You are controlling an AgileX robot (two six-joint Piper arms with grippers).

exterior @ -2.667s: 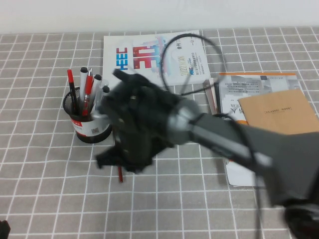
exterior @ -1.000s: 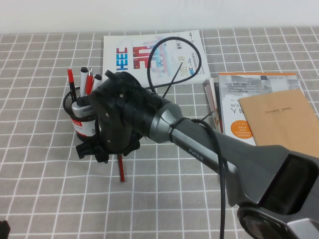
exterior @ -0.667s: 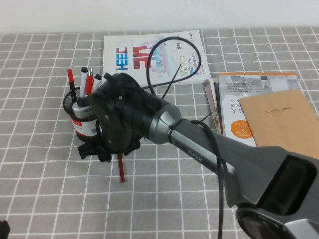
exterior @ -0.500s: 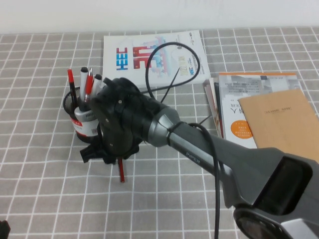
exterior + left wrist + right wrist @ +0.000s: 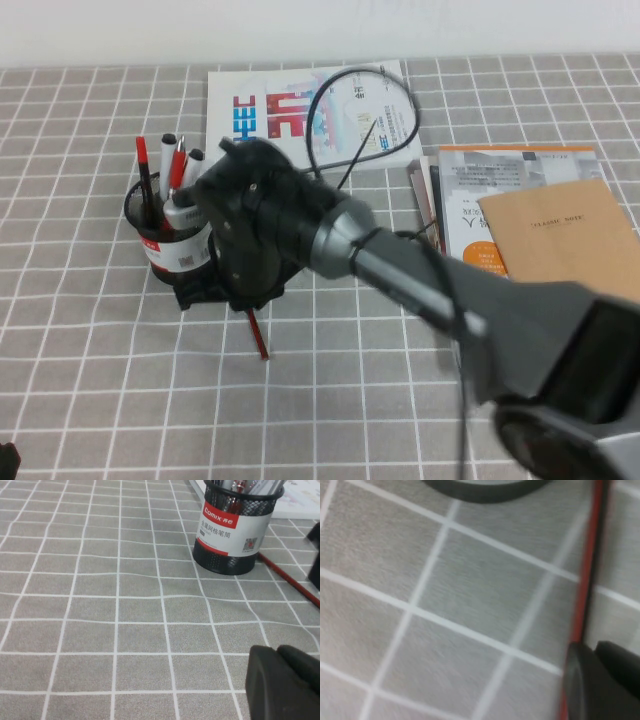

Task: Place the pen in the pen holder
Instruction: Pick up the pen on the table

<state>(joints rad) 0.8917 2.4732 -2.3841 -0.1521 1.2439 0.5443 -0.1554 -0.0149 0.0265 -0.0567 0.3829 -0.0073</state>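
Note:
The pen (image 5: 258,338) is a thin dark-red stick lying slanted on the checked cloth just in front of the pen holder (image 5: 178,255), a black mesh cup with a white, red-edged label. My right gripper (image 5: 238,303) is down on the cloth right beside the cup, and the arm's bulky wrist hides the pen's far end. In the right wrist view the pen (image 5: 587,555) runs in at the tips of my right gripper (image 5: 592,650), which is shut on it. The left wrist view shows the holder (image 5: 232,535) and pen (image 5: 290,582) ahead of my left gripper (image 5: 277,652), which is shut and low over bare cloth.
Several red and capped pens (image 5: 170,175) stand in the holder. A colourful magazine (image 5: 310,110) lies behind it under a looping black cable (image 5: 375,95). A stack of books with a brown notebook (image 5: 560,235) lies to the right.
My right gripper has stayed shut and shifted slightly right. The pen's near end has swung to the right.

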